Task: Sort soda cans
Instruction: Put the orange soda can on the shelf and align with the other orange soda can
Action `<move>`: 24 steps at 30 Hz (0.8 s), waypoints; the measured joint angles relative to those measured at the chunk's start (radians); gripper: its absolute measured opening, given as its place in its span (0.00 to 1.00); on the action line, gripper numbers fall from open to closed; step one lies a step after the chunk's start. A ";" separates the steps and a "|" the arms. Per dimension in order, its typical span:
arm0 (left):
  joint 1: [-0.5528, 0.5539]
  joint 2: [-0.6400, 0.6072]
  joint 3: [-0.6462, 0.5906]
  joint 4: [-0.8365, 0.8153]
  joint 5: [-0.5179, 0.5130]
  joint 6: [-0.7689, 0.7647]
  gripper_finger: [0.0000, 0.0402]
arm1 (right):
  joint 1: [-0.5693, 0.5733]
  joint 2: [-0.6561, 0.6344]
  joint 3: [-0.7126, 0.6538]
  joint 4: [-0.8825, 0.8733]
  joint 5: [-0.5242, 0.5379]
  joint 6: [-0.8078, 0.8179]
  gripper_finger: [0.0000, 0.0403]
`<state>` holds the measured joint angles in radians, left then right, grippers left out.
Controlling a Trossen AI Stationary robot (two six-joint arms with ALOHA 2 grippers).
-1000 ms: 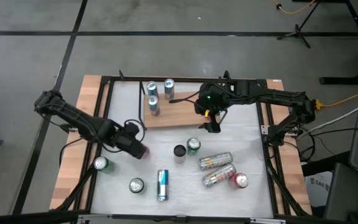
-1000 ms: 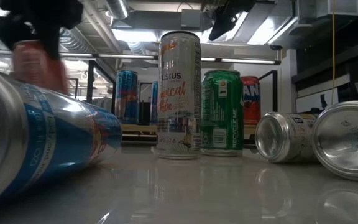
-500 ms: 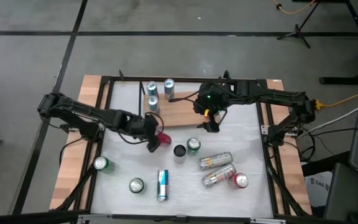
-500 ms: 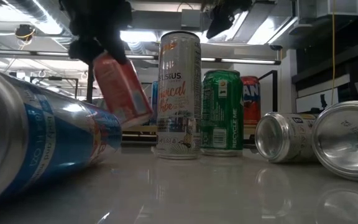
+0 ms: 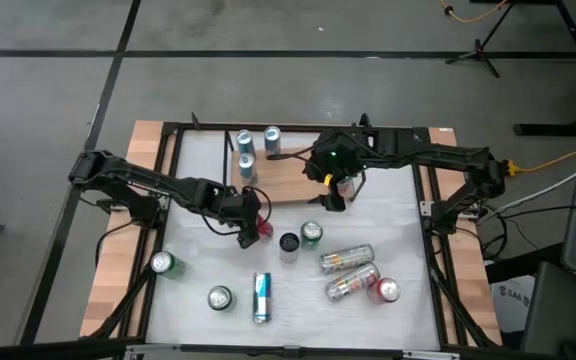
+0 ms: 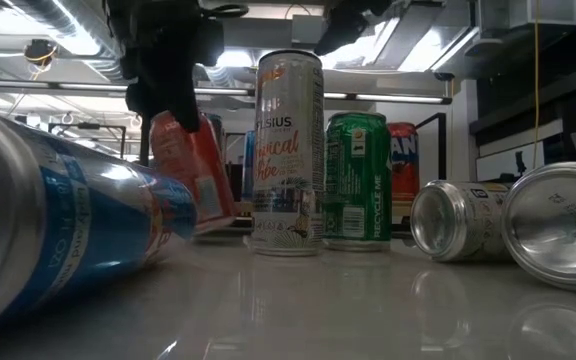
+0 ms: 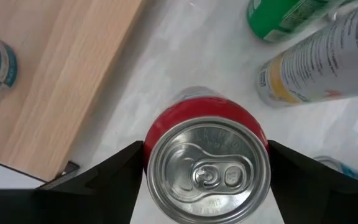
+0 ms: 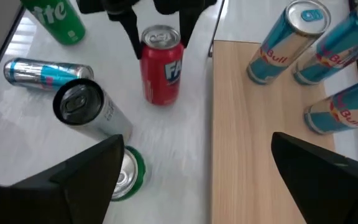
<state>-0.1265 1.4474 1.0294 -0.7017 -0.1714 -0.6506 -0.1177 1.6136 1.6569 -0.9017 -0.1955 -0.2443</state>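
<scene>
White tabletop fills the low view, and nearest that camera we note a blue-and-silver can (image 6: 58, 230) lying on its side, with two silver cans (image 5: 348, 272) also toppled at the right. Behind it the left gripper (image 5: 251, 226) is clamped on a red can (image 5: 263, 230), fingers on either side of the body just under the rim; the can is tilted, at or just above the surface near the wooden board (image 5: 288, 185), and we cannot tell whether it bears weight yet. To its right stand a tall pale can (image 6: 288, 150) and a green can (image 6: 357, 180). Farther back, three blue cans (image 8: 328, 62) stand grouped on the board. The right gripper (image 5: 334, 196) hovers near the board's edge, fingers spread wide and empty. We judge the step in hand to be placing the red can; the next move calls for settling it flat and upright, then releasing without tipping it.
</scene>
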 joint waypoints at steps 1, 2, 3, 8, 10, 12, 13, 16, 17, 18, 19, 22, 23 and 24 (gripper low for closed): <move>0.000 0.003 0.000 0.000 0.000 0.001 0.72 | 0.000 0.003 0.000 0.010 0.000 0.000 0.99; 0.000 0.005 0.000 0.002 -0.001 0.003 0.72 | 0.000 0.004 0.000 0.017 0.000 0.000 0.99; 0.000 0.011 0.000 0.003 0.001 0.005 0.73 | 0.000 0.005 0.000 0.015 0.000 0.000 0.99; -0.001 0.024 0.003 0.010 -0.003 0.010 0.74 | 0.000 0.006 0.000 0.015 0.000 0.001 0.99; -0.001 0.025 0.003 0.013 -0.004 0.010 0.75 | 0.000 0.006 0.000 0.013 0.000 0.001 0.99; -0.001 0.025 0.003 0.012 -0.002 0.010 0.75 | 0.000 0.006 0.000 0.014 0.000 0.002 0.99; -0.001 0.026 0.003 0.011 -0.002 0.010 0.76 | 0.000 0.006 0.000 0.014 0.000 0.002 0.99; -0.001 0.026 0.003 0.011 -0.002 0.009 0.76 | 0.000 0.006 0.000 0.013 0.000 0.002 0.99; -0.001 0.026 0.003 0.011 -0.002 0.009 0.76 | 0.000 0.006 0.000 0.013 0.000 0.002 0.99; -0.001 0.026 0.003 0.010 -0.001 0.009 0.76 | 0.000 0.006 0.000 0.013 0.000 0.002 0.99; -0.001 0.026 0.003 0.010 -0.001 0.009 0.76 | 0.000 0.006 0.000 0.013 0.000 0.003 0.99; 0.000 0.026 0.003 0.010 -0.001 0.009 0.76 | 0.000 0.006 0.000 0.012 0.000 0.003 0.99; 0.000 0.026 0.003 0.009 0.000 0.009 0.76 | 0.000 0.006 0.000 0.012 0.000 0.003 0.99; 0.000 0.026 0.003 0.009 0.000 0.009 0.76 | 0.000 0.006 0.000 0.012 0.000 0.003 0.99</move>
<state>-0.1265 1.4735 1.0321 -0.6926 -0.1715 -0.6419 -0.1177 1.6196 1.6569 -0.8902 -0.1955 -0.2413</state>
